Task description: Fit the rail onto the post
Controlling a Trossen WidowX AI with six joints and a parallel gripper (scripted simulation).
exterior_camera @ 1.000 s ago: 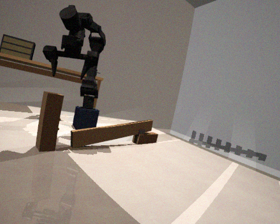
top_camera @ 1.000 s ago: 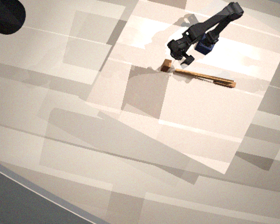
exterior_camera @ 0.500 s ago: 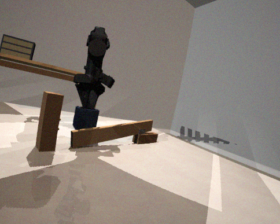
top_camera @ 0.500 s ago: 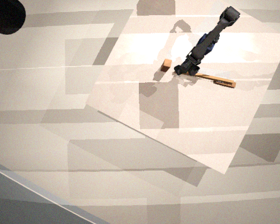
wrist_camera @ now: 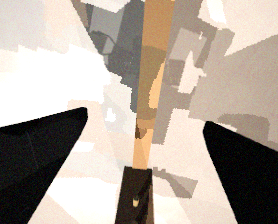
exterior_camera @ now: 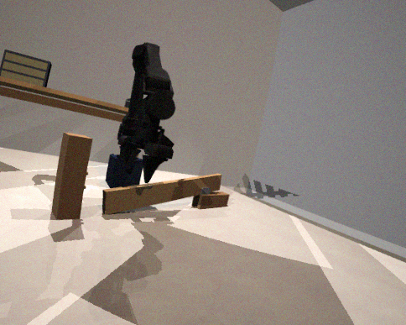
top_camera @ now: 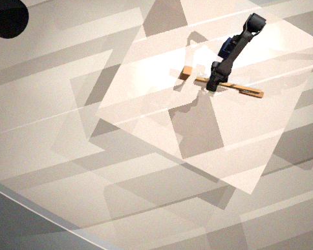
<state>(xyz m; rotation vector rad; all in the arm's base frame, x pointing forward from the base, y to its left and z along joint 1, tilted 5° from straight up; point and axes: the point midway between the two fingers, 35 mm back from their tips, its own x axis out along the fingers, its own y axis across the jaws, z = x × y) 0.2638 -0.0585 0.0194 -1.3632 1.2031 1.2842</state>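
Observation:
The wooden post (top_camera: pixel 185 73) (exterior_camera: pixel 71 179) (wrist_camera: pixel 142 180) stands upright. Its pegs show as small bumps toward the rail in the exterior view; one peg (wrist_camera: pixel 135 201) shows in the wrist view. The rail (top_camera: pixel 242 87) (exterior_camera: pixel 163 193) (wrist_camera: pixel 157 25) slopes, its near end down on the table, a gap apart from the post. Its far end rests in the bracket on the low footboard block (top_camera: pixel 260 95) (exterior_camera: pixel 215 200). My gripper (top_camera: pixel 213 79) (exterior_camera: pixel 143 171) (wrist_camera: pixel 145 119) is wide open above the rail's nearer half, one finger to each side. The rail's holes are hidden.
The arm's blue base (top_camera: pixel 225 48) (exterior_camera: pixel 122 171) stands behind the rail in the exterior view. A desk (exterior_camera: pixel 58 96) with a slatted box (exterior_camera: pixel 25 67) is by the back wall. A black rounded object (top_camera: pixel 7 18) is at the upper left. Shadows cross the surface.

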